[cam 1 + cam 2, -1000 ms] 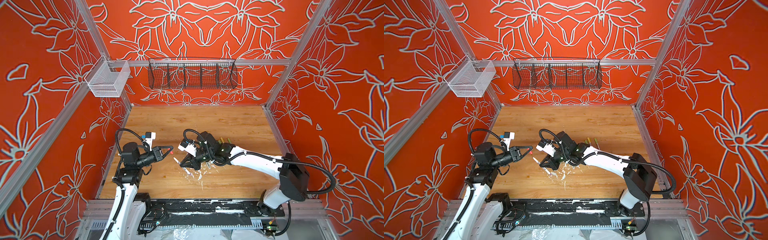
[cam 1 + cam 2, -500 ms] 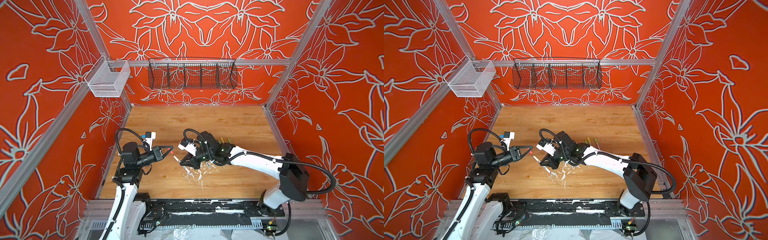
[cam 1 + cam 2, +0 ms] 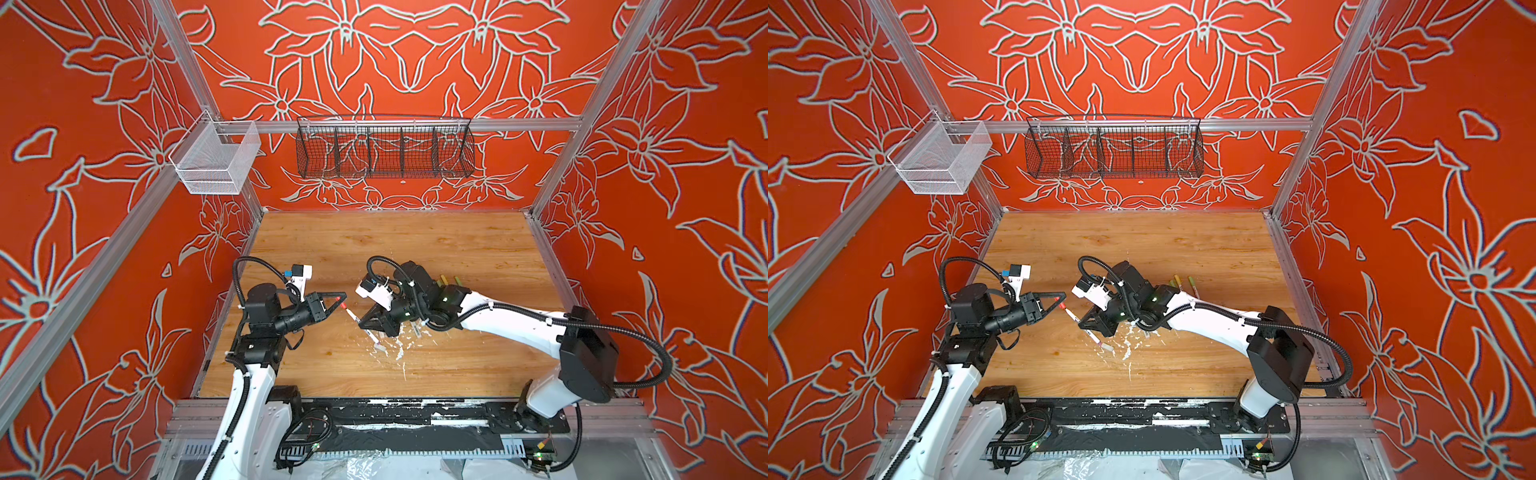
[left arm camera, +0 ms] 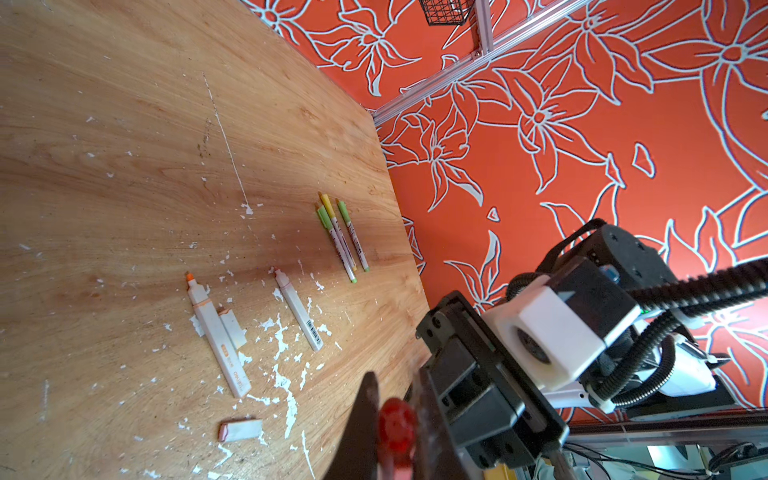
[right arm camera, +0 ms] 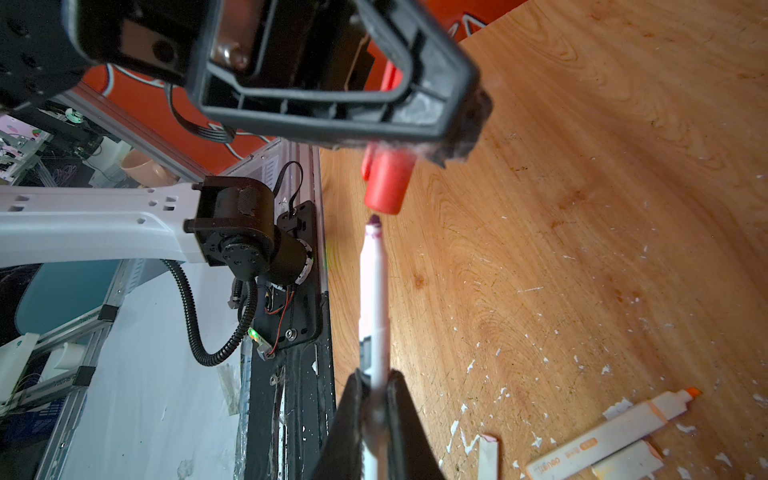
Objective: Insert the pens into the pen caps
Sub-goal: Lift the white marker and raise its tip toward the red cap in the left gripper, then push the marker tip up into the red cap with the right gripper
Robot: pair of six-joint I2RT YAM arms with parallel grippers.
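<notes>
right gripper point(image 5: 376, 405) pinched the likely light, stiff, slick pen point(image 5: 374, 291) mid-barrel, left gripper point(image 4: 395, 409) clamping the red cap point(image 5: 388, 183) just ahead.

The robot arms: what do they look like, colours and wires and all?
The left arm and right arm are white shells joined by black motor blocks, each trailed by a ribbed black cable hose. The fingers are black, open triangular frames; a boxy white camera housing sits behind them.

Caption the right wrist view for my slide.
Right tool points a white pen at the red cap in the left tool.
</notes>
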